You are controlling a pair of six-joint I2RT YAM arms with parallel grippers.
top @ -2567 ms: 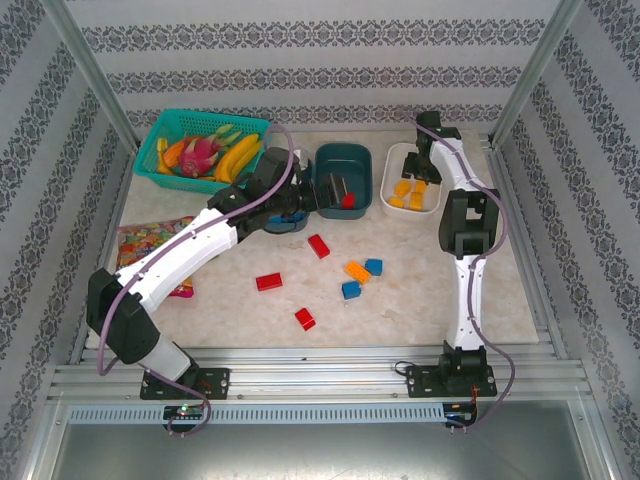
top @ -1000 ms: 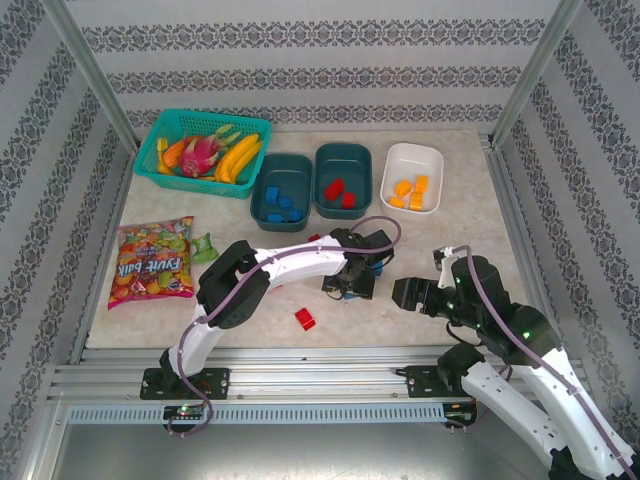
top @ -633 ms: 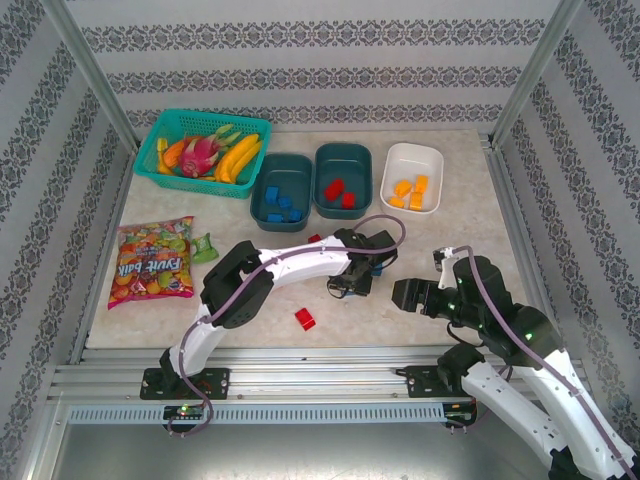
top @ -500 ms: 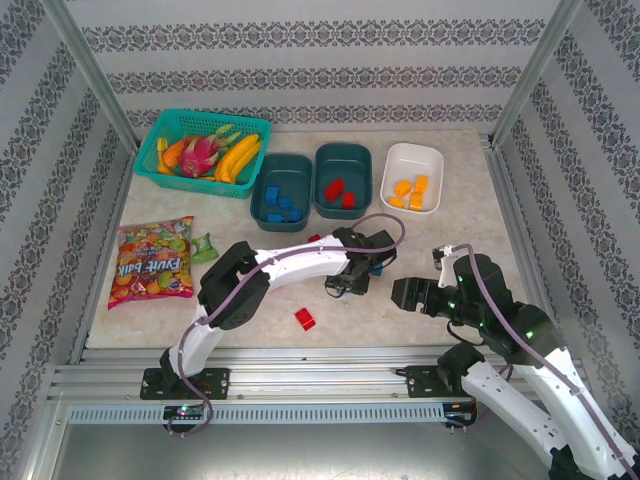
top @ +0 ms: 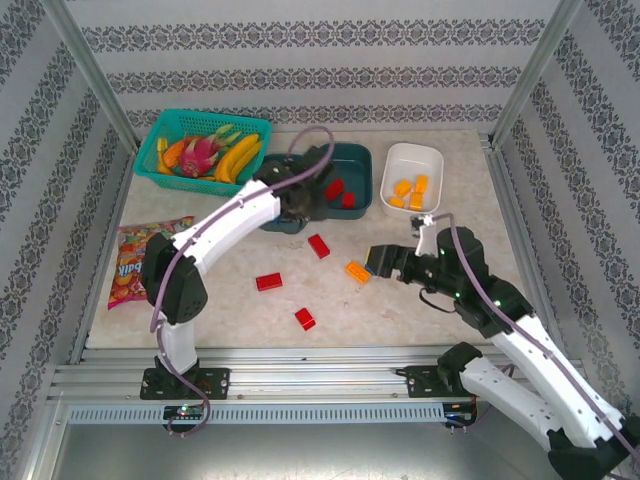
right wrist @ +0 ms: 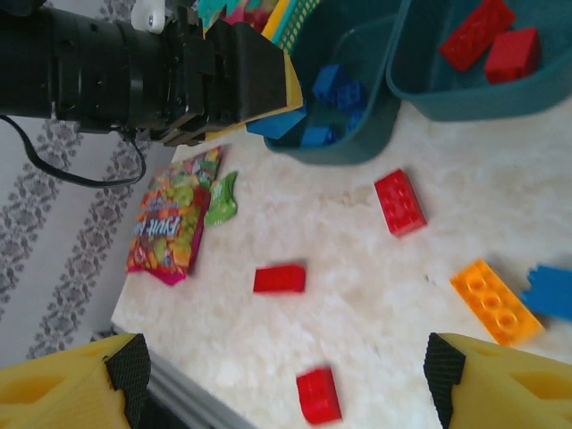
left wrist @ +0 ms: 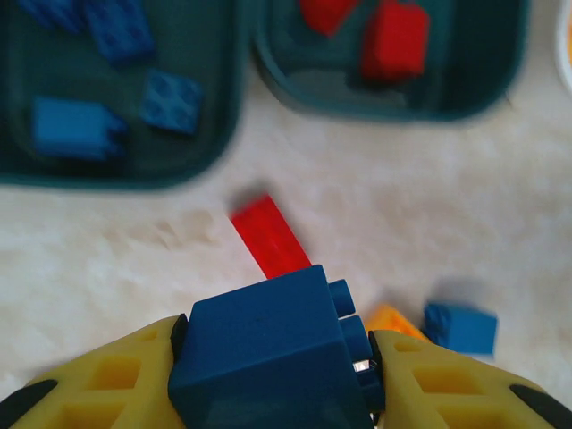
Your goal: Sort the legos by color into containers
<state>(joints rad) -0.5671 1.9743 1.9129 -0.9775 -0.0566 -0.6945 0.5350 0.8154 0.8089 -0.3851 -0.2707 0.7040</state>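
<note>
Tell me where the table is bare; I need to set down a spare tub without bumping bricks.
Bare tabletop lies right of the white tub, out to the table's edge, and along the near edge right of the nearest red brick. The middle is crowded: two more red bricks and an orange brick.

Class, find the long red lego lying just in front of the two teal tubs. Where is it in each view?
Top external: long red lego mid-table, below the teal tub holding red bricks.
Left wrist: long red lego at centre.
Right wrist: long red lego right of centre.
Shared landmark: that teal tub, above the lego.
</note>
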